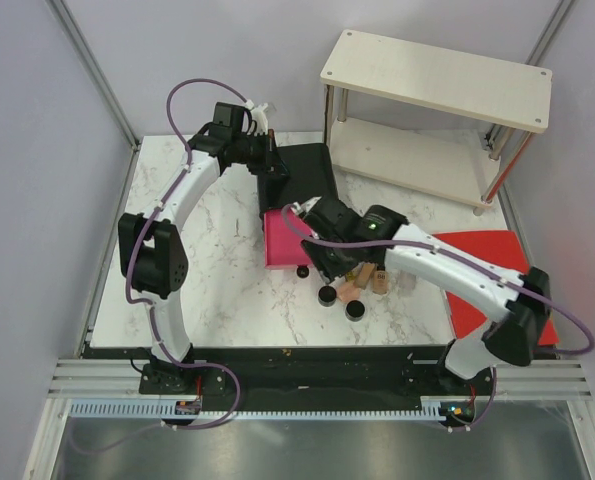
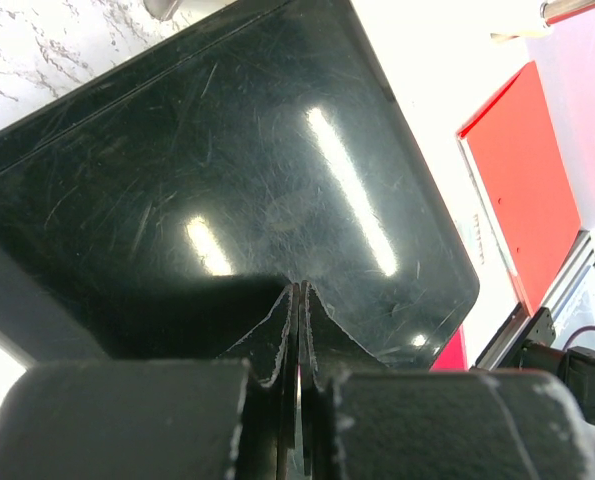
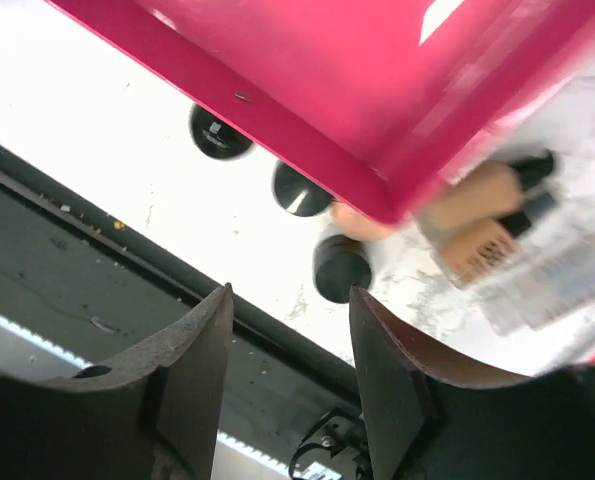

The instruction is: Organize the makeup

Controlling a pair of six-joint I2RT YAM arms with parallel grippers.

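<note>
We are holding the left gripper [image 2: 299,296] pressed together over the black box [image 2: 227,150]. Our right gripper [image 3: 289,295] is hovering spread open near the pink drawer [image 3: 357,90] and black jars [image 3: 340,268].

Left hand [image 2: 299,292] closed, right hand [image 3: 289,300] spread.

Three round black jars [image 1: 326,295] at six o'clock of one pink drawer [image 1: 277,238], one peach puff [image 1: 349,291], two beige foundation tubes [image 3: 485,245], one clear container [image 3: 557,285], one black box [image 1: 307,170], one two-tier shelf [image 1: 437,75], one red mat [image 1: 492,245]

Glossy scratched black box [image 2: 227,180], glossy pink drawer [image 3: 377,70], smooth black jars [image 3: 340,268], marble-look table [image 1: 227,290]
</note>
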